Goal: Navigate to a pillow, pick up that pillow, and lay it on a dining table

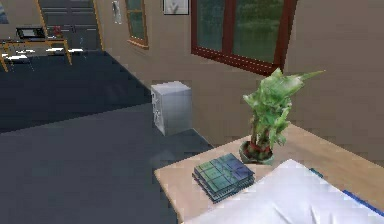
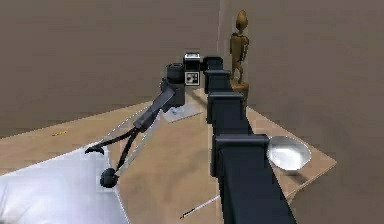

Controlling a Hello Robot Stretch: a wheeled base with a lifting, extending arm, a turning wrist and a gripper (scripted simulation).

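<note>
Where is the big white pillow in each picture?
Forward view: the pillow lies at the bottom right, lower in the picture than the potted plant.
Arm side view: the pillow lies in the bottom left corner, just below the claw.
Shared landmark: the light wooden table under the pillow, seen again in the arm side view.

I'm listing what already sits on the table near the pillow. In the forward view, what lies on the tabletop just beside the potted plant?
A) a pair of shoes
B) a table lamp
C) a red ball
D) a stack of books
D: a dark stack of books lies flat on the wooden table, just beside the potted plant and next to the white pillow.
</note>
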